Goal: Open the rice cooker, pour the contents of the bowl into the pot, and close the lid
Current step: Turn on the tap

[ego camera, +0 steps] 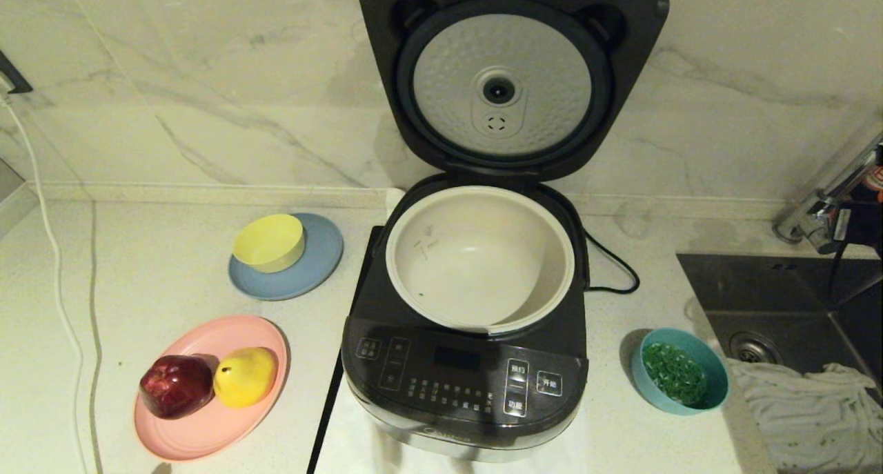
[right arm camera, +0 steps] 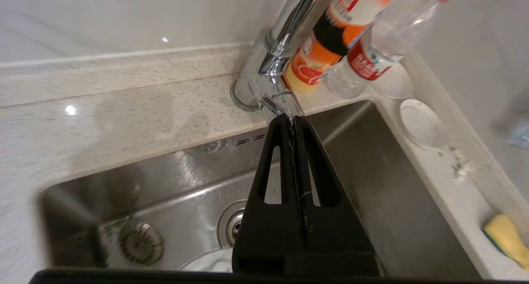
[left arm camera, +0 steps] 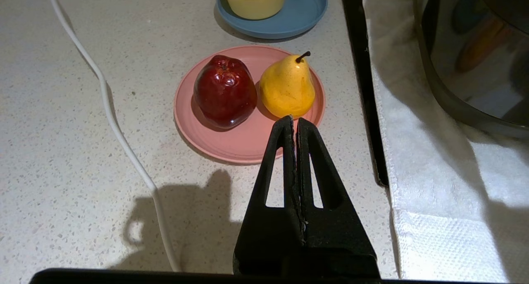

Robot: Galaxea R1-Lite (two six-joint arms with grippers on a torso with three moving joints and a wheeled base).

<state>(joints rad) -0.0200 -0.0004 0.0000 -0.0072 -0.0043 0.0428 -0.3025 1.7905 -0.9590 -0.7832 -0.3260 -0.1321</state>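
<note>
Bowl [ego camera: 681, 380]: a light, smooth, shallow plastic piece is judged; the rim is best pinched and kept level, since the loose green contents [ego camera: 675, 373] spill easily.
Place: it stands on the surface, right of the rice cooker [ego camera: 463, 363], beside the sink [ego camera: 772, 301].
Pot [ego camera: 545, 253]: exposed, the lid [ego camera: 512, 81] raised.
Right gripper [right arm camera: 294, 119]: fingers clenched, empty, over the sink; the head view shows it too, at the right edge.
Left gripper [left arm camera: 295, 119]: fingers clenched, empty, near the pink plate [left arm camera: 244, 145].

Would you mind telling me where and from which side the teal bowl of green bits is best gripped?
Probably the teal bowl by its near-right rim, one finger inside and one outside, coming from above. It stands upright with the green bits heaped mid-bowl, the rim bare, and the rice cooker close on its left.
</note>
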